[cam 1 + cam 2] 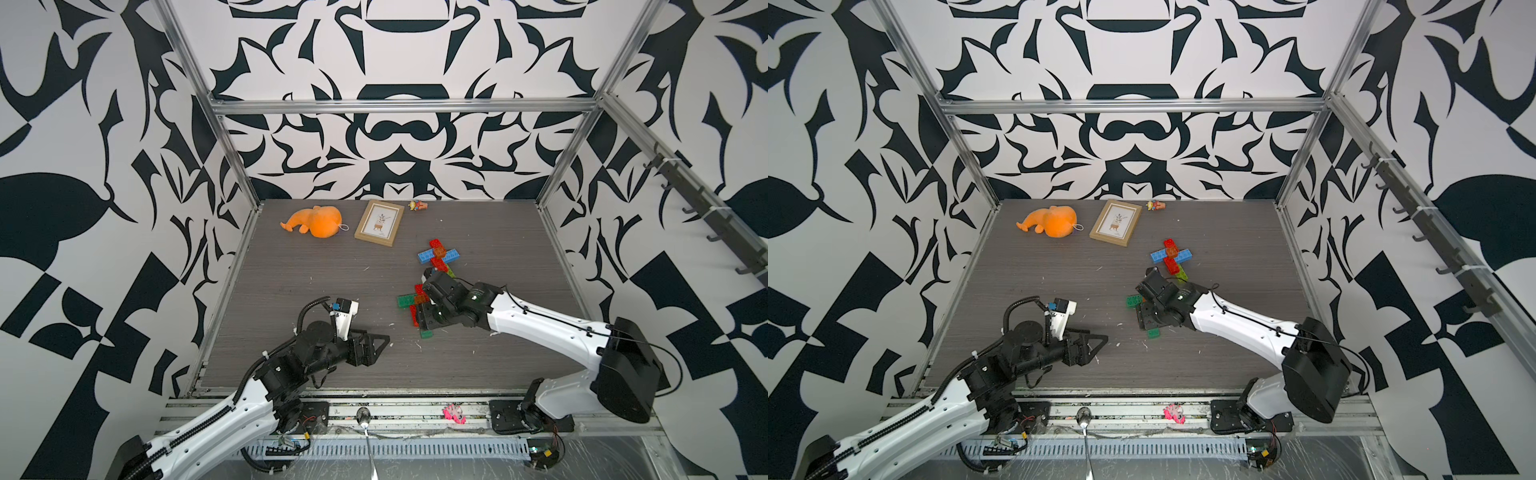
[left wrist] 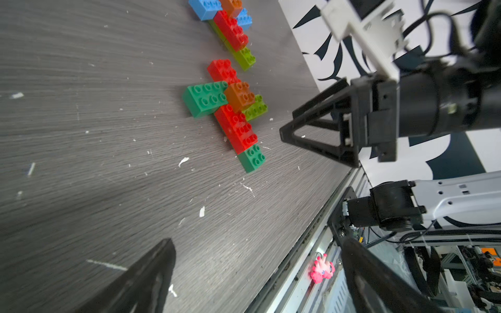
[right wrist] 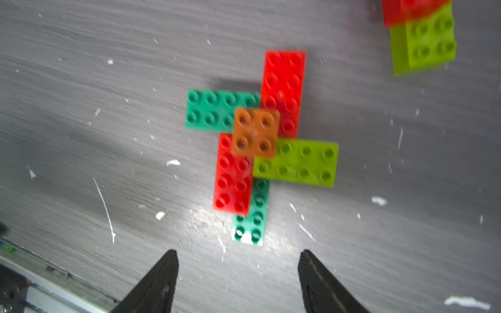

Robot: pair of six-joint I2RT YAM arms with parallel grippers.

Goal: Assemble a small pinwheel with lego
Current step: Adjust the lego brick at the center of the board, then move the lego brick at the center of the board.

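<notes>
Both sets of jaws spread, nothing held.
The right jaws stand apart above the lego pinwheel (image 3: 256, 132), not touching it; the left jaws gape wide over the surface (image 2: 81, 135).

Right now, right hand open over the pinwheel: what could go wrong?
The open right hand hovers over the pinwheel of studded plastic bricks; a sideways retreat might clip a blade.
The dark green plastic brick juts from under a red blade and may drop off if lifted.
The blue-and-red brick cross nearby could get knocked.
</notes>
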